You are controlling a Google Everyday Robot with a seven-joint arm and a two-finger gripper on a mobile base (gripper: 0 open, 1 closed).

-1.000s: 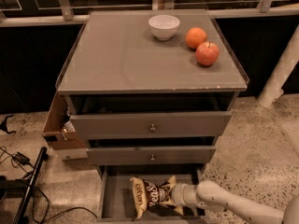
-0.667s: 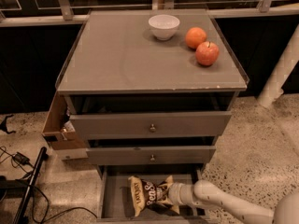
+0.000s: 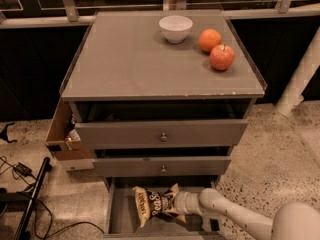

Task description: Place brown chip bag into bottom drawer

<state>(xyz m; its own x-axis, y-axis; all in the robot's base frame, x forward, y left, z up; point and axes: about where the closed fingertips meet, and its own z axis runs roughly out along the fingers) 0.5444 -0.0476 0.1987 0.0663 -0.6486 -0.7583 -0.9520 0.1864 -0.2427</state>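
View: camera view, the only one.
Change: the brown chip bag [image 3: 152, 204] sits slightly further toward 9 o'clock than a second ago; the gripper [image 3: 176, 203] has followed it.
Bag location: inside the bottom drawer [image 3: 121, 215], at 6 o'clock in the frame, lying flat.
Gripper: at the bag's 3 o'clock end, reaching in from 4 o'clock.
Grip state: closed on the bag.
Meaning: judged nearly done; letting go and backing out remain.
Surroundings: bowl [image 3: 175, 28], orange [image 3: 210, 40] and apple [image 3: 222, 57] at 12 to 1 o'clock; cardboard box [image 3: 61, 139] at 9 o'clock; cables [image 3: 20, 170] at 8 o'clock.
Obstruction: the middle drawer [image 3: 162, 166] overhangs the bottom drawer's rear.
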